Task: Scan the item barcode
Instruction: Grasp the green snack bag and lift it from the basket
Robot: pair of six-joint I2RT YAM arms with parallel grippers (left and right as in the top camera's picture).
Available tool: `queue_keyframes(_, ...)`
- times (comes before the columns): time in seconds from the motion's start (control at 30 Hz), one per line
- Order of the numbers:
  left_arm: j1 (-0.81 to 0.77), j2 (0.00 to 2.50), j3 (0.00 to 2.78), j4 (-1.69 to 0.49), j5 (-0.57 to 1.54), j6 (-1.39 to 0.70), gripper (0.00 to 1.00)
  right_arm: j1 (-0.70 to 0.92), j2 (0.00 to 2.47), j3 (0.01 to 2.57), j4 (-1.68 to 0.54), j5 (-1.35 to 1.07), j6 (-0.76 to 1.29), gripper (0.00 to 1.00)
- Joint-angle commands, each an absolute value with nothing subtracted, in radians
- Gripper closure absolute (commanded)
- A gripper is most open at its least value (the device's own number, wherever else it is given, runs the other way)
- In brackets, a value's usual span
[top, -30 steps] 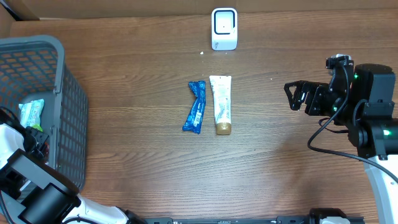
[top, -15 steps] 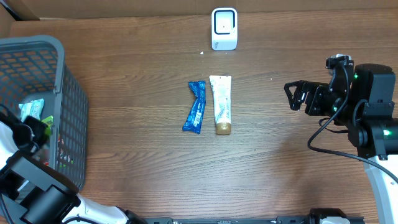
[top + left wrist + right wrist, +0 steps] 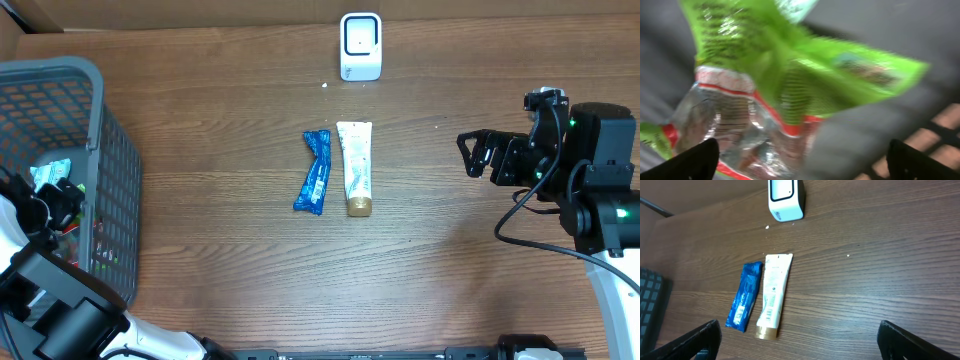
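Gaping left gripper (image 3: pixel 807 161), green packet (image 3: pixel 790 65) — blurred

Your right end effector (image 3: pixel 470 153) is matt black, with two angular, open-framed fingers (each wrist view shows only dark, rounded fingertips (image 3: pixel 692 341) at its lower corners). Behind it, the right arm (image 3: pixel 592 165) is a run of blocky black housings carrying small green lights (image 3: pixel 572 124), and a thin black cable (image 3: pixel 512 222) loops alongside. Further back comes a white link (image 3: pixel 612 295). Your left arm (image 3: pixel 55 315) pairs black housings with white shells.
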State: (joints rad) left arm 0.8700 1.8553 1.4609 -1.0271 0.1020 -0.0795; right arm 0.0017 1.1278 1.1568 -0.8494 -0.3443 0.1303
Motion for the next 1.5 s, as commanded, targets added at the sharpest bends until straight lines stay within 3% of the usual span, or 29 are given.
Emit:
queue_keyframes(0.0,0.865,1.844,1.412,-0.988,0.008,-0.105,0.0,0.005,1.126,1.185,-0.844,-0.354,0.126,0.0)
queue_keyframes(0.37,0.864,1.844,1.259,-0.803,-0.001,-0.104,0.0,0.005,1.17,1.185,-0.86,-0.354,0.126,0.0)
queue_keyframes(0.47,0.864,1.844,1.258,-0.804,-0.001,-0.104,0.25,0.005,1.185,1.185,-0.867,-0.354,0.126,0.0)
queue_keyframes(0.5,0.864,1.844,1.258,-0.804,0.0,-0.105,0.39,0.005,1.187,1.185,-0.867,-0.354,0.126,0.0)
queue_keyframes(0.53,0.864,1.843,1.258,-0.807,0.001,-0.105,0.73,0.005,1.188,1.185,-0.866,-0.354,0.126,0.0)
queue_keyframes(0.6,0.864,1.843,1.26,-0.811,0.006,-0.105,0.96,0.005,1.188,1.185,-0.865,-0.354,0.126,0.0)
queue_keyframes(0.93,0.864,1.842,1.461,-1.0,0.118,-0.105,0.96,0.005,1.188,1.185,-0.866,-0.354,0.126,0.0)
queue_keyframes(1.2,0.863,1.835,1.999,-1.34,0.301,-0.057,0.96,0.005,1.188,1.185,-0.867,-0.369,0.127,0.0)
queue_keyframes(1.47,0.841,1.817,2.36,-1.523,0.51,-0.014,0.96,0.005,1.188,1.185,-0.857,-0.369,0.126,0.0)
